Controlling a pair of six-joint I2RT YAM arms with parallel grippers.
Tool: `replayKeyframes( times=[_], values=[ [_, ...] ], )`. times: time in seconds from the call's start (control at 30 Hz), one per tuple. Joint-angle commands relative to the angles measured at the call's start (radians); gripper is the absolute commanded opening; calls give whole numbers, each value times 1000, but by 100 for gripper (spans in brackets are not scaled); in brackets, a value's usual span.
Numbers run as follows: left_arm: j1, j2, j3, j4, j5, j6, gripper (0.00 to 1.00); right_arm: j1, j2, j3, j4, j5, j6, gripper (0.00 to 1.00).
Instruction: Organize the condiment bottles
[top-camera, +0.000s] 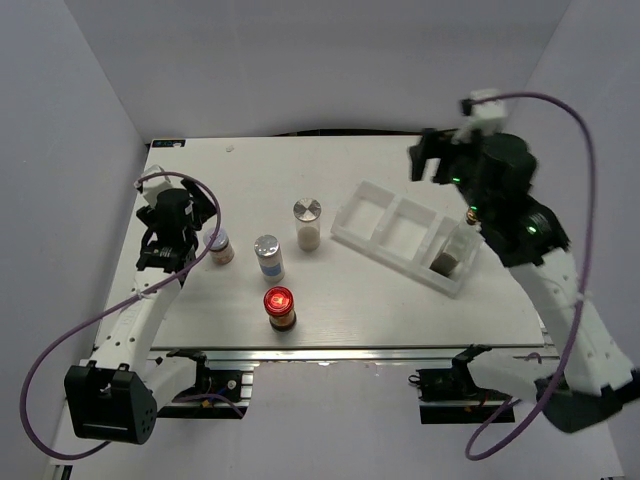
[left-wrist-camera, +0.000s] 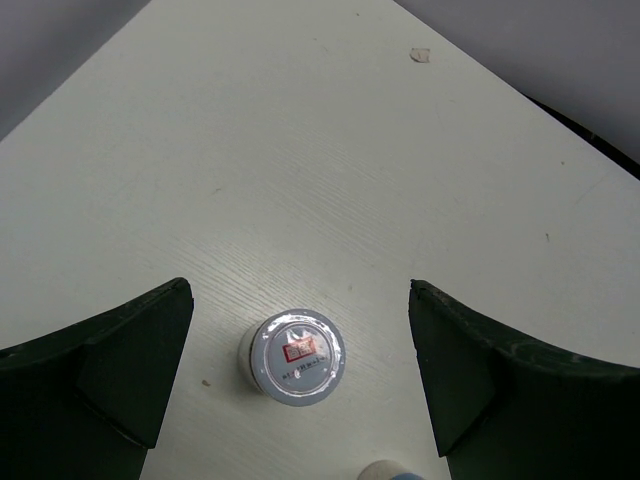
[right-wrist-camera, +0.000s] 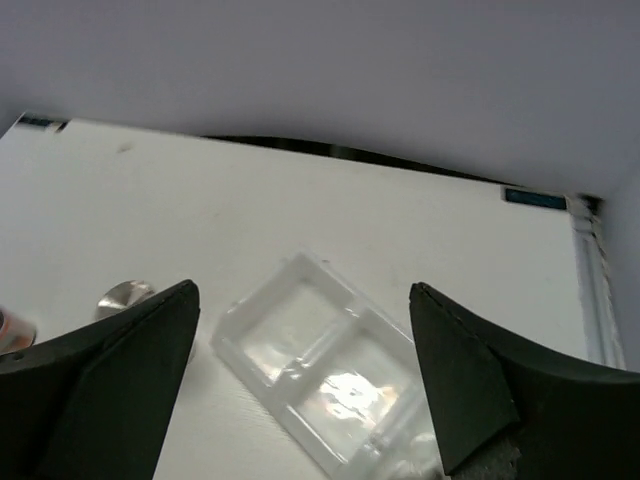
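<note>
On the left, my left gripper (top-camera: 198, 240) hangs open over a small pale-lidded condiment bottle (top-camera: 218, 246). In the left wrist view that bottle (left-wrist-camera: 297, 357) stands upright between the wide-apart fingers (left-wrist-camera: 120, 370), touching neither. Two silver-lidded bottles (top-camera: 268, 257) (top-camera: 308, 222) and a red-lidded one (top-camera: 279, 307) stand mid-table. A tall bottle with a gold pourer top (top-camera: 455, 250) stands in the right compartment of the white tray (top-camera: 385, 228). My right gripper (top-camera: 432, 160) is raised above the tray (right-wrist-camera: 330, 370), open and holding nothing.
The tray's left and middle compartments hold nothing. Grey walls close in the table on the left, back and right. In the right wrist view a silver lid (right-wrist-camera: 125, 296) shows left of the tray. A cable loops from each arm.
</note>
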Motion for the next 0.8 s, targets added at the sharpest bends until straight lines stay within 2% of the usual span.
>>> replayKeyframes(
  times=[0.0, 0.13, 0.17, 0.4, 0.5, 0.77],
  values=[
    [2, -6, 16, 35, 95, -3, 98, 239, 212, 94, -23, 37, -199, 89],
    [0, 13, 28, 60, 267, -37, 98, 277, 420, 205, -3, -251, -166, 89],
    [-1, 19, 31, 58, 284, -50, 98, 279, 491, 228, 6, -283, -160, 89],
    [-64, 8, 8, 33, 244, -83, 98, 288, 732, 283, 26, -504, -132, 90],
    [-150, 34, 11, 27, 226, -104, 98, 291, 804, 309, -14, -531, -170, 89],
    [-273, 105, 59, -69, 149, -101, 98, 291, 876, 298, 32, -465, -180, 89]
  ],
)
